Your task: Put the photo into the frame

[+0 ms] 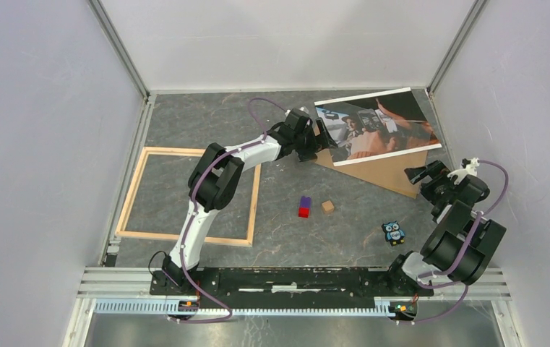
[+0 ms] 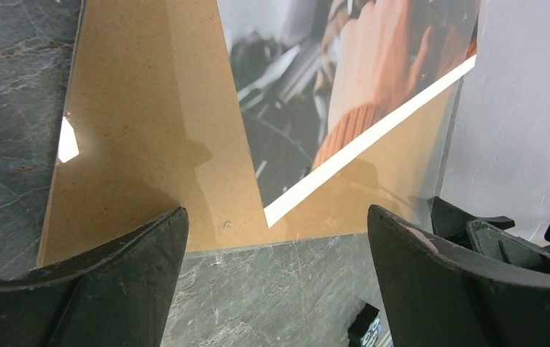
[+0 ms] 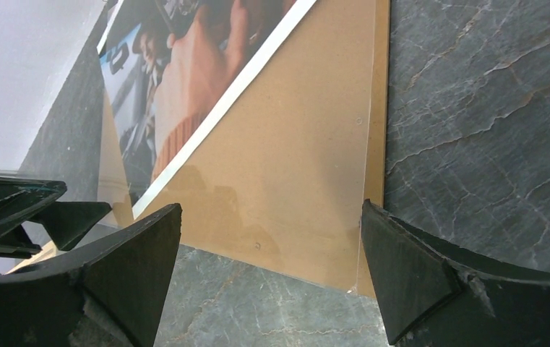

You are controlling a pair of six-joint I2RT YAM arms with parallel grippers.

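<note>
The photo [image 1: 373,126] lies at the back right, askew on a brown backing board [image 1: 391,172] with a clear sheet over it. The wooden frame [image 1: 131,191] lies flat at the left with nothing inside it. My left gripper [image 1: 319,141] is open and empty at the photo's left end; its wrist view shows the photo [image 2: 315,94] and board [image 2: 134,130] just beyond the gripper [image 2: 279,238]. My right gripper [image 1: 416,174] is open and empty at the board's near right corner; its wrist view shows the photo [image 3: 178,79] and board [image 3: 286,166] ahead of the gripper [image 3: 272,238].
A purple-and-red block [image 1: 305,207], a small wooden cube [image 1: 327,207] and an owl toy [image 1: 394,232] lie on the dark table between the arms. Pale walls enclose the table at the back, left and right.
</note>
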